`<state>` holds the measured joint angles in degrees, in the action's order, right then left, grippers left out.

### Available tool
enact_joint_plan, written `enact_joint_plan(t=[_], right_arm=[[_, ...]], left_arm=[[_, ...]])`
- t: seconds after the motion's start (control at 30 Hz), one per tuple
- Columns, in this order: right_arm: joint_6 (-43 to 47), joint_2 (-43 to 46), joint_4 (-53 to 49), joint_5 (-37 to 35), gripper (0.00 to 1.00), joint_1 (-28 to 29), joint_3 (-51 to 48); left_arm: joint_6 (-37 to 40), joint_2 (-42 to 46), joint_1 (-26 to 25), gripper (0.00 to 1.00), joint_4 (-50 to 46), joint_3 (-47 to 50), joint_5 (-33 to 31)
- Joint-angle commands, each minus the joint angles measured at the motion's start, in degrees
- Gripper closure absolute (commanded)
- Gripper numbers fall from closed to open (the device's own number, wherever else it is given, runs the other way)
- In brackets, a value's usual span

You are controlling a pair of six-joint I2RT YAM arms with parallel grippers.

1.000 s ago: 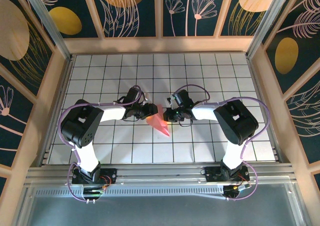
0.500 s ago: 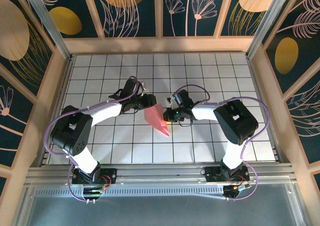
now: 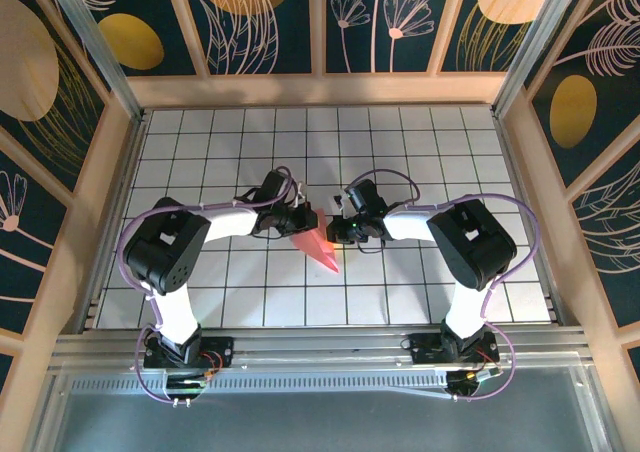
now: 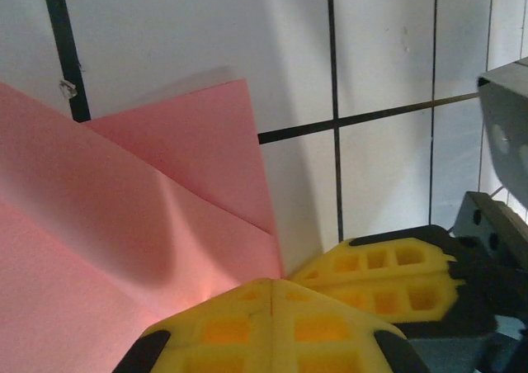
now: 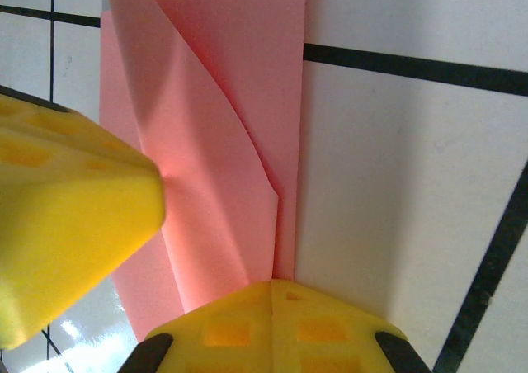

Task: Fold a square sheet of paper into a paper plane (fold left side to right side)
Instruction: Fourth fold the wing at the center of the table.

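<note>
White tiles ruled with black lines covered the table [image 3: 200, 152], boxed in by dark panels painted with pale leaves and gold discs. From the left, the left gripper [image 3: 303, 219] reached in towards the middle of the grid. Its wrist camera showed the yellow fingertips [image 4: 247, 328] closed tip to tip, with a corner of the pink paper running into their seam, apparently pinched there. Just to its right lay the square sheet of paper [image 3: 320, 247], already creased into a narrow wedge. The wedge's long axis ran from a broad end between the two grippers down to a point aimed at the arm bases and slightly right. On the far side of that broad end sat the right gripper [image 3: 336, 230], jaws likewise shut, the overlapping layers converging into the line where its pads [image 5: 322, 323] met. Both grippers were touching the paper and nearly touching each other, so neither arm was clearly the nearer. By my reading, the fold from left to right hinged on the left one carrying its flap across the crease towards the right one. The overhead view gave only a flat pink sliver. The right wrist view showed a loose flap [image 5: 223, 167] bowed up off the layer beneath, and the left wrist view showed a raised diagonal ridge.
</note>
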<state>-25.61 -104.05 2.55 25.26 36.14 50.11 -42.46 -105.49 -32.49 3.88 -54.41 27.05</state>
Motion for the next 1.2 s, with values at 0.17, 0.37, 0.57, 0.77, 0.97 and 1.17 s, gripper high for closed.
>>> enact_joint_plan(t=[0.17,0.37,0.57,0.77,0.97,1.17], right_arm=[[1.17,-3.36,-7.75,-4.79,1.00,0.75,-0.98],[1.48,-3.52,-8.22,-4.80,1.00,0.69,-1.15],[0.67,-2.06,-6.71,-2.84,1.00,0.56,-1.12],[-0.07,2.04,-5.65,-0.66,0.94,0.11,0.96],[-0.74,7.38,-5.35,0.35,0.77,-1.38,1.19],[-1.64,13.94,-4.90,4.29,0.76,-2.87,-2.91]], left_arm=[[-0.38,-3.22,-0.11,0.96,0.52,1.23,-1.96],[-0.87,-3.15,-0.12,0.98,0.35,2.58,-4.13],[-1.16,-3.48,-0.12,1.00,0.94,3.93,-4.42],[-1.25,-3.55,-0.12,1.00,1.22,5.26,-5.14],[-1.23,-3.84,-0.12,1.00,1.04,5.51,-5.51],[-1.27,-3.89,-0.07,1.00,0.95,5.02,-5.45]])
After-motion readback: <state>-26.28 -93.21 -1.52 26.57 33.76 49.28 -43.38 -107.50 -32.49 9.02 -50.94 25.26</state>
